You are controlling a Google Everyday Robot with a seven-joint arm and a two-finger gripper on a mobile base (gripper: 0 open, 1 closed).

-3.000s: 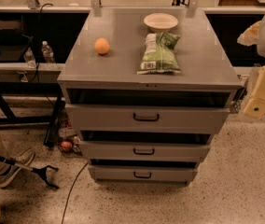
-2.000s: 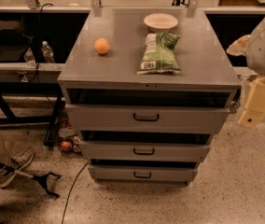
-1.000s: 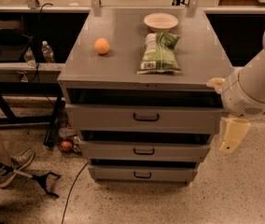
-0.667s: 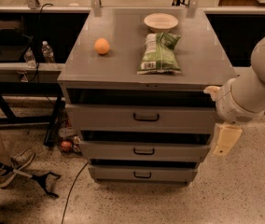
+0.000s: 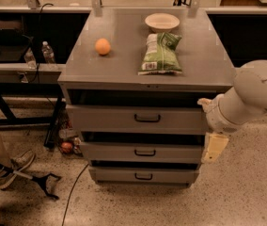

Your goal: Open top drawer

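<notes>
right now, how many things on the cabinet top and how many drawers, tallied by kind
drawers: 3 (top drawer, middle drawer, bottom drawer)
orange: 1
bowl: 1
green bag: 1
total: 6
The pincer hangs at the cabinet's right front edge, level with the middle drawer.

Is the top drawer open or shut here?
Looks shut: the top drawer shows no tray, and the gripper is right of its front, off the handle.

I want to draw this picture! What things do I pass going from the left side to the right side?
Water bottle → orange → green snack bag → claw, which hangs by the right end of the drawers, a little lower than the top drawer.
</notes>
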